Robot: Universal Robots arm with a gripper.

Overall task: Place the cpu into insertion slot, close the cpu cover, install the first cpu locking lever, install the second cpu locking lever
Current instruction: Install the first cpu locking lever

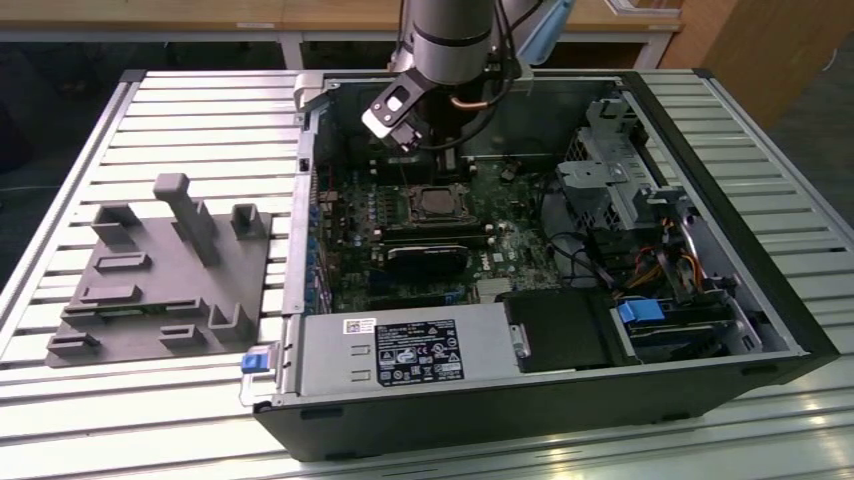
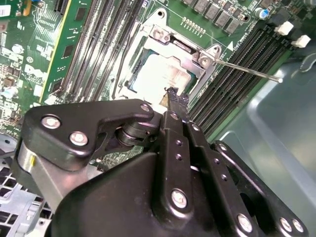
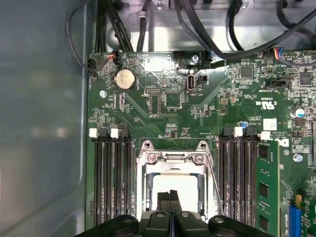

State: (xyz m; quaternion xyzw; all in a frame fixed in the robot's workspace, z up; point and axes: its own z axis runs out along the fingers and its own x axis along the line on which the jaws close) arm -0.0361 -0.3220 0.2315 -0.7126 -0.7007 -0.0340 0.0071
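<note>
**A:** Exterior view first. What's on the table (image 1: 80,420)?

**B:** An open computer case (image 1: 767,310) lies across its middle. A grey moulded tray (image 1: 160,270) sits toward the exterior view's left edge. The arm (image 1: 447,40) reaches down into the case near the far edge, above the socket (image 1: 438,203).

**A:** And the second wrist view?

**B:** The pincer (image 2: 174,96) is closed, fingers pressed together with nothing between them, its tip just over the chip (image 2: 157,79). The chip sits in the socket, and the cover frame (image 2: 200,66) looks folded down around it. One thin lever (image 2: 247,70) sticks out free, unlatched, over the memory slots (image 2: 232,94).

**A:** Does the first wrist view agree?

**B:** Yes. The closed tip hangs over the chip's pale top with the frame around it. A lever wire runs along one side of the socket.

**A:** How would these handle?

**B:** I'd judge the chip light, rigid and delicate underneath, so edges only. The frame looks like thin, springy sheet metal. The lever seems to be stiff spring wire, best pressed at its bent end, and it could slip off smooth fingers.
</note>
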